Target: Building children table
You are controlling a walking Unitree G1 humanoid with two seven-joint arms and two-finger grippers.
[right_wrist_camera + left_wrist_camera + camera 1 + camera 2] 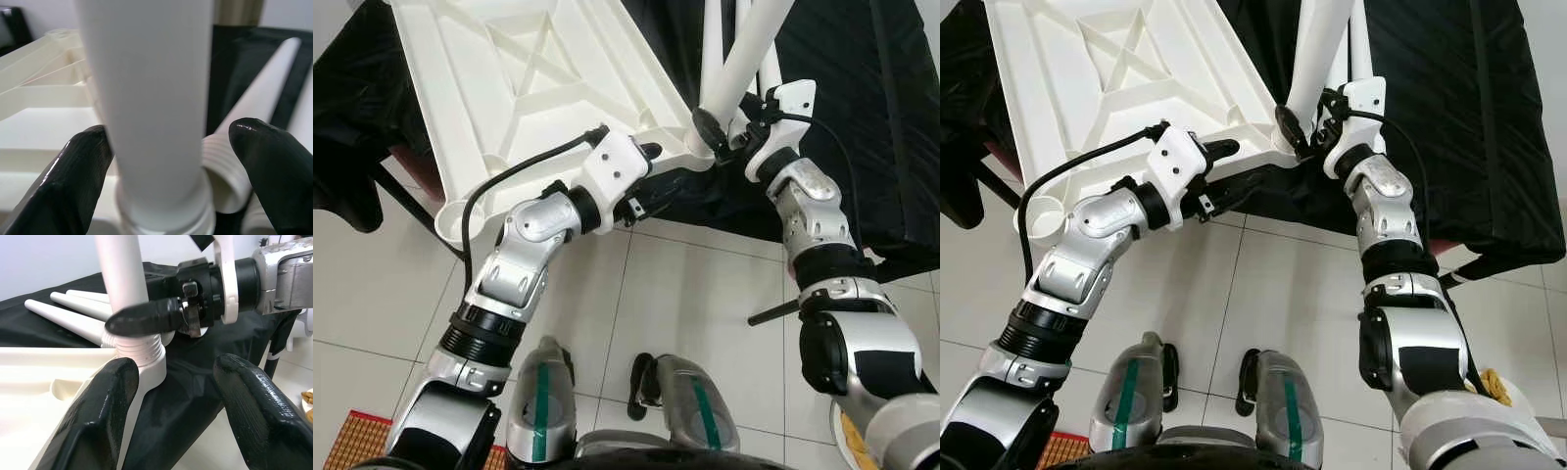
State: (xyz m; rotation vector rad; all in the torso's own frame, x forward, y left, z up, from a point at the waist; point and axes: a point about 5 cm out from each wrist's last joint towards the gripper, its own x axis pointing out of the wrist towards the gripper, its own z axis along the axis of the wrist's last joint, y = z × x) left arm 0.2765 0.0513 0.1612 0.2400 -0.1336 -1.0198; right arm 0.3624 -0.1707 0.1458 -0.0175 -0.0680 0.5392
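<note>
Tabletop (538, 88), white and upside down, lies on a black cloth (891, 117). I see my right claw (161, 166) spread around the upright leg (744, 59) at its corner socket, one finger touching. My left claw (176, 401) gapes beside that corner, gripping nothing.

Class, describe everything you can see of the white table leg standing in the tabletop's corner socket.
The table leg is a smooth white tube, plastic by its look, with a ribbed threaded base. It stands upright in the corner socket of the upturned white tabletop. The right gripper straddles it just above the threads, one finger touching it; the left gripper is open at the socket. Spare legs lie on the black cloth behind.
</note>
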